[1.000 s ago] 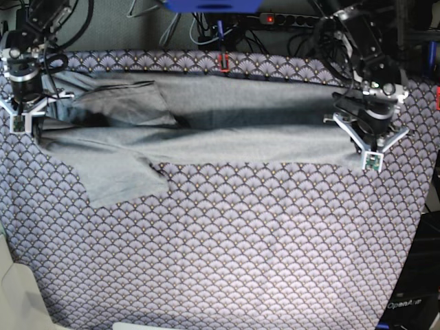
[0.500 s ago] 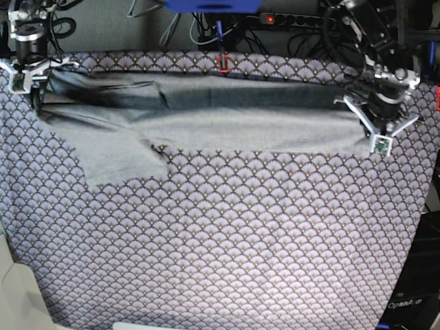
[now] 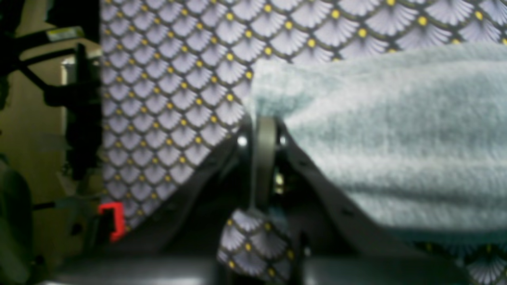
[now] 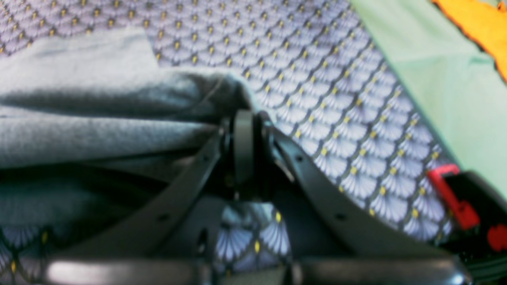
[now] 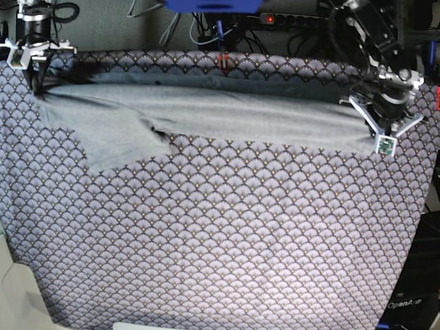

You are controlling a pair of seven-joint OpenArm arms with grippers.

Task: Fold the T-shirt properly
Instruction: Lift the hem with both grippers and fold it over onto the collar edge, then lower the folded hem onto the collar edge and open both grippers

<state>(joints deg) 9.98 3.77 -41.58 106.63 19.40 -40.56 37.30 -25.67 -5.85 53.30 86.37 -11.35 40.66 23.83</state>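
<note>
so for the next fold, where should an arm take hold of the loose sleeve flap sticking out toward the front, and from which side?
Probably the front corner of the sleeve flap of the T-shirt. It lies flat on the tablecloth as a single free layer with bare cloth around it, so come from above at the table's front side. Both the left gripper and right gripper are shut on the shirt's opposite ends, so one must release first.

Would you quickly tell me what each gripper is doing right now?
Left gripper: shut on the T-shirt.
Right gripper: shut on the T-shirt.
</note>
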